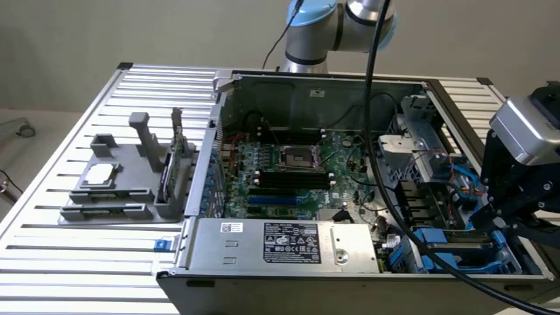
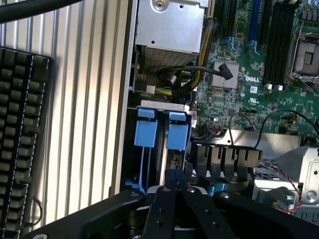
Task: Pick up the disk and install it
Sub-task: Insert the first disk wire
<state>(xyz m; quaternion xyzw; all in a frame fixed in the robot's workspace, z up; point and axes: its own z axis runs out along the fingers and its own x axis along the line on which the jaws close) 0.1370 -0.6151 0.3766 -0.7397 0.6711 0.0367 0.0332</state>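
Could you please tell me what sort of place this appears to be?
Probably a robotics lab or test bench for computer assembly: a robot arm stands by an open desktop computer case, which rests on a slotted aluminium table beside a grey parts fixture.

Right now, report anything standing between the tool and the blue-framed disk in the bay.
Nothing visible does. The shut tool hangs over the disk in the drive bay; the black cables lie beside it, toward the motherboard, not across the gap.
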